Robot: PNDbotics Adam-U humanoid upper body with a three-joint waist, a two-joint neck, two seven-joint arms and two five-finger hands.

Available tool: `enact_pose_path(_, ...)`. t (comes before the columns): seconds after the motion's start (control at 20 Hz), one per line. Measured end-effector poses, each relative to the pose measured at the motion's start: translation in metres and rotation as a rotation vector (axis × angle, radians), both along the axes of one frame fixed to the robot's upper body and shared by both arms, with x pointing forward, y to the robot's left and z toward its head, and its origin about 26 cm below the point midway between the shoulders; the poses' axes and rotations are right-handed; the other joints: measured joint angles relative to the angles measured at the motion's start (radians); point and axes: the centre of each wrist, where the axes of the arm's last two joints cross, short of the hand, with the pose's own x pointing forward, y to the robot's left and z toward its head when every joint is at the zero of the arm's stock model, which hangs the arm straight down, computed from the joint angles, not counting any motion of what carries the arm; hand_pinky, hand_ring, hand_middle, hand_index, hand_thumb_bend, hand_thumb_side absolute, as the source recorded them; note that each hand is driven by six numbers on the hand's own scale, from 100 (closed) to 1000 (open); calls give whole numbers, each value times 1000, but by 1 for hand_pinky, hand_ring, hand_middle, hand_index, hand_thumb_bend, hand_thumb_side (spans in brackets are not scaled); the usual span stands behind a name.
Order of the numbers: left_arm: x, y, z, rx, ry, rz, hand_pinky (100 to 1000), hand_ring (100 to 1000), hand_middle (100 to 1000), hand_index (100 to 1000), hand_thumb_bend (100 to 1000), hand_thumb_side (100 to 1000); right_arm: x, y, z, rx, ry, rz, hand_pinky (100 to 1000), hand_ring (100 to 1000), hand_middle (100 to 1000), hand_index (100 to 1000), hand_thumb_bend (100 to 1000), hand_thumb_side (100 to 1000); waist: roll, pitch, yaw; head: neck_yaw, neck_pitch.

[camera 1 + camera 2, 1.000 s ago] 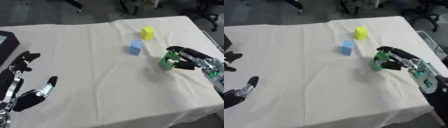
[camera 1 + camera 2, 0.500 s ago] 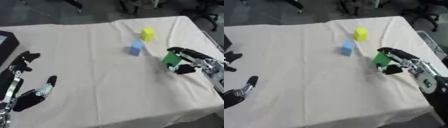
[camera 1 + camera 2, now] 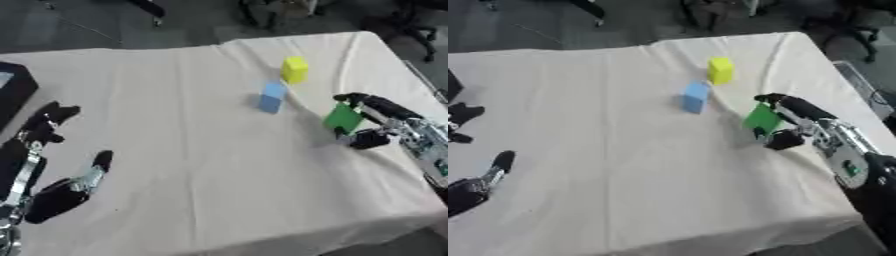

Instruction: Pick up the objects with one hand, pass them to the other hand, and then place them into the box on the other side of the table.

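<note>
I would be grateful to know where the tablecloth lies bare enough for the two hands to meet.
The broad middle of the cream tablecloth is bare, between the left hand and the right hand pinching the green block. It is crowded far right, around the right hand and green block.

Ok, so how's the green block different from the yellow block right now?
The green block is pinched in the right hand and tilted, while the yellow block stands upright on the cloth-covered table with nothing touching it. The green one sits near the table's right edge; the yellow one is farther back, just beyond the blue block. Both look like small plain blocks of a similar size.
</note>
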Motion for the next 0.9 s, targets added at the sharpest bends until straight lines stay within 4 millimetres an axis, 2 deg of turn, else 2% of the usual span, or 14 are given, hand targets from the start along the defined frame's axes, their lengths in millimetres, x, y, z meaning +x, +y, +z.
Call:
enact_pose_path(0.1, 0, 0, 0, -1, 0, 0, 698, 1000, 830, 922, 325, 642, 1, 1, 0, -1, -32, 1, 423, 606, 736, 731, 100, 210, 0, 1, 0, -1, 0)
enact_pose_path(0.25, 0, 0, 0, -3, 0, 0, 697, 1000, 830, 920, 317, 648, 2, 3, 0, 8, -96, -3, 294, 525, 591, 587, 100, 198, 0, 2, 0, -1, 0)
enact_pose_path(0.35, 0, 0, 0, -7, 1, 1, 697, 1000, 830, 919, 315, 651, 3, 5, 2, 13, -160, -7, 244, 498, 525, 513, 100, 198, 0, 2, 0, -1, 0)
enact_pose_path(0.5, 0, 0, 0, -9, 0, 2, 697, 1000, 829, 919, 312, 654, 3, 10, 7, 29, -264, -4, 192, 468, 486, 463, 100, 208, 0, 2, 0, -1, 0)
enact_pose_path(0.65, 1, 0, -1, -12, 4, 4, 697, 1000, 829, 918, 309, 659, 4, 20, 21, 50, -378, 34, 172, 456, 472, 444, 100, 228, 0, 2, 0, -1, 0)
enact_pose_path(0.9, 1, 0, -1, -21, 8, -1, 695, 1000, 830, 914, 300, 665, 4, 52, 54, 86, -532, 171, 168, 450, 466, 435, 100, 120, 0, 2, 1, 2, 0)
